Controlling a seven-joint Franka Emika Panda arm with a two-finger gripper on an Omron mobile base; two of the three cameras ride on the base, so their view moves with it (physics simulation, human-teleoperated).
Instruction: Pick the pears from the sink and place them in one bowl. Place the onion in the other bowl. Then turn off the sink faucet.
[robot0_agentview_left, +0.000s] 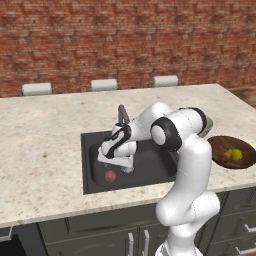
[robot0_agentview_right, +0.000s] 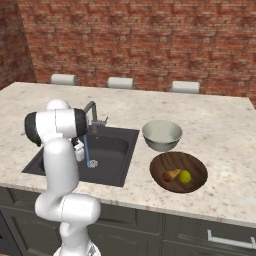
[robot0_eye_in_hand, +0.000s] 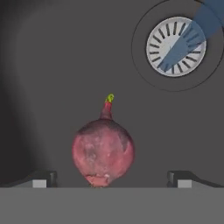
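Note:
A pink-red onion (robot0_eye_in_hand: 103, 153) lies on the floor of the dark sink (robot0_eye_in_hand: 52, 65), and it shows again at the sink's front left (robot0_agentview_left: 110, 176). My gripper (robot0_eye_in_hand: 111, 179) hangs open just above it (robot0_agentview_left: 113, 164), with one fingertip (robot0_eye_in_hand: 41, 179) on each side and clear of the skin. Both pears, one yellow-green (robot0_agentview_right: 185, 176) and one brownish-orange (robot0_agentview_right: 171, 175), rest in the shallow wooden bowl (robot0_agentview_right: 178, 160). Beside it stands the pale grey bowl (robot0_agentview_right: 162, 135) with nothing inside. The faucet (robot0_agentview_right: 92, 117) runs a thin blue stream (robot0_agentview_right: 86, 150) onto the drain (robot0_eye_in_hand: 176, 46).
The sink (robot0_agentview_left: 150, 165) is set in a speckled stone island counter (robot0_agentview_left: 45, 150). Both bowls stand on the counter right of the sink; the wooden one (robot0_agentview_left: 232, 152) is near the front edge. Several stool backs (robot0_agentview_left: 104, 84) line the far side before a brick wall.

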